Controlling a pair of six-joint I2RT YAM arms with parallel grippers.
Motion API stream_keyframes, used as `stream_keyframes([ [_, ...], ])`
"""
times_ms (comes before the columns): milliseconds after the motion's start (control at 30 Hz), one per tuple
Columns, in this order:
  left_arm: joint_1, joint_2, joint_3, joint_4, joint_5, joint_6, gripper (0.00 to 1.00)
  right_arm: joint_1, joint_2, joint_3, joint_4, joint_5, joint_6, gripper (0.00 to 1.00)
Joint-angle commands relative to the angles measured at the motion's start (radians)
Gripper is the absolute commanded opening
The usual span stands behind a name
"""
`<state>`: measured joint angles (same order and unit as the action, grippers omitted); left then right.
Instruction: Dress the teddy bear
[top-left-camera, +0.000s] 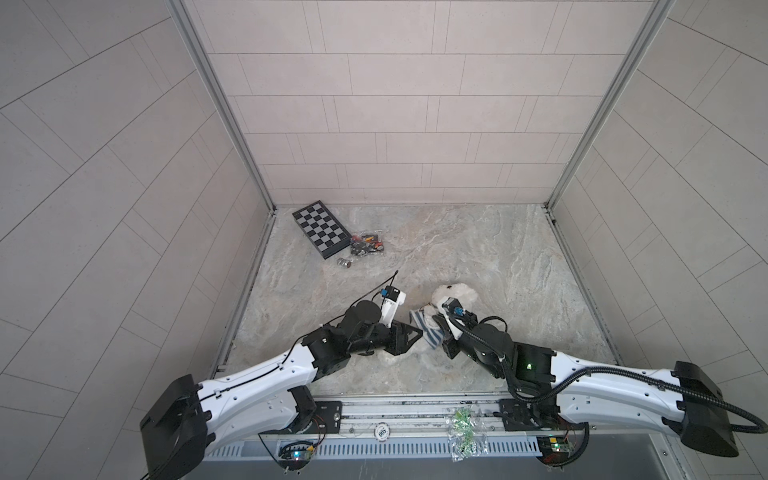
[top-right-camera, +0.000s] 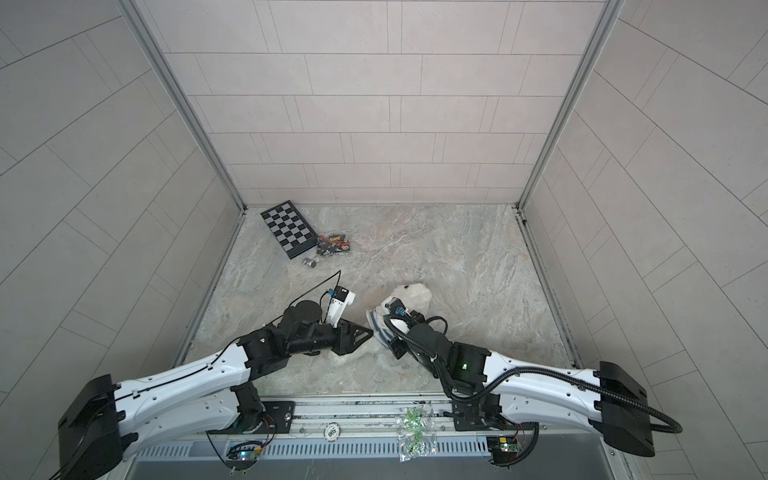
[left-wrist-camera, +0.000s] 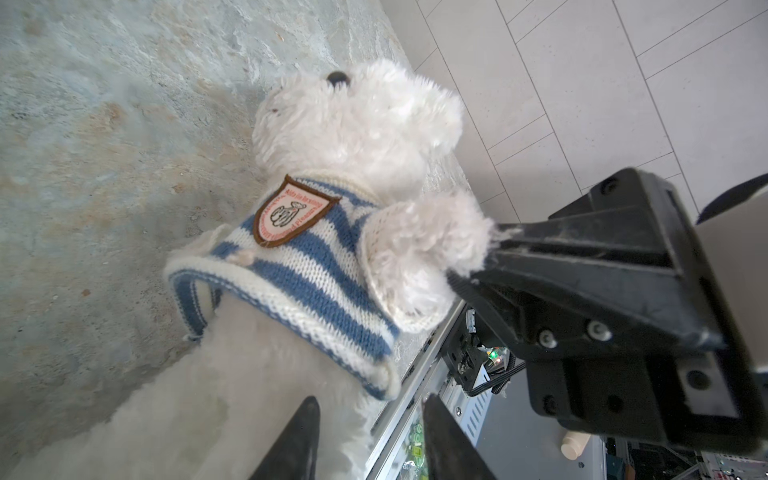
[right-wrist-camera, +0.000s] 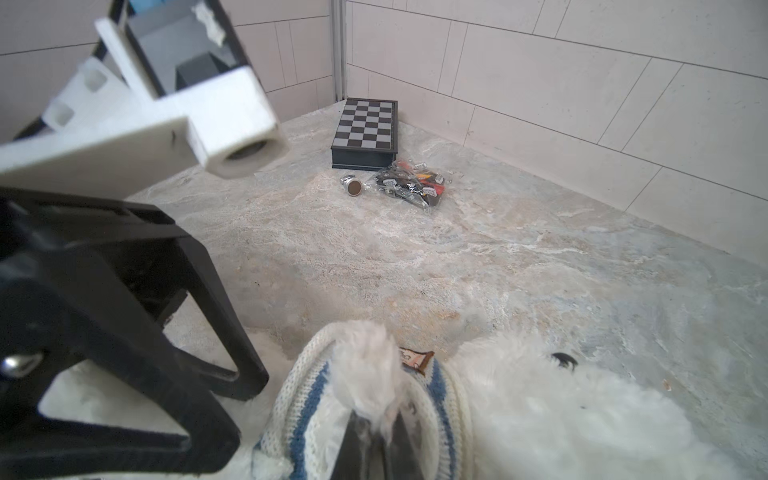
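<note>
The teddy bear (left-wrist-camera: 353, 124) lies on its back on the marble table, head (top-left-camera: 453, 293) toward the far side. It wears a blue-and-white striped shirt (left-wrist-camera: 307, 274) with a brown-edged badge (left-wrist-camera: 291, 212). One fluffy arm (right-wrist-camera: 365, 365) pokes out of a sleeve. My right gripper (right-wrist-camera: 374, 440) is shut on the tip of that arm, as the left wrist view also shows. My left gripper (left-wrist-camera: 370, 405) is open at the bear's lower body, below the shirt hem, with only loose fur between its fingers. In both top views the two grippers meet over the shirt (top-left-camera: 424, 330); the arms hide much of the bear.
A folded chessboard box (top-left-camera: 320, 228) sits in the far left corner, with a clear bag of small pieces (top-left-camera: 365, 245) and a small metal cylinder (top-left-camera: 345, 262) beside it. A bag of green parts (top-left-camera: 463, 432) lies on the front rail. Tiled walls enclose the table.
</note>
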<state>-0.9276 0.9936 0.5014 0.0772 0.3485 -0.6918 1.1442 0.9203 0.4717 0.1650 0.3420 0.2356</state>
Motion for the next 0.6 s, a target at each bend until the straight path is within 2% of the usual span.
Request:
stream_keyframes([
  [0,-0.011,0.034,0.017,0.021,-0.016,0.003,0.45,-0.001,0.02,0.038,0.02,0.016,0.064,0.0],
  [233,-0.008,0.101,0.039,0.06,-0.05,-0.004,0.3,0.006,0.017,0.044,0.012,-0.015,0.105,0.0],
  [400,0.012,0.135,0.039,0.075,-0.046,-0.003,0.08,0.008,-0.029,0.05,-0.043,-0.027,0.118,0.0],
  [467,0.026,0.137,0.028,0.085,-0.039,-0.006,0.02,0.008,-0.056,0.048,-0.067,-0.031,0.126,0.0],
  [567,0.06,0.138,0.005,0.082,-0.034,0.003,0.0,0.008,-0.102,0.04,-0.107,-0.032,0.144,0.0],
])
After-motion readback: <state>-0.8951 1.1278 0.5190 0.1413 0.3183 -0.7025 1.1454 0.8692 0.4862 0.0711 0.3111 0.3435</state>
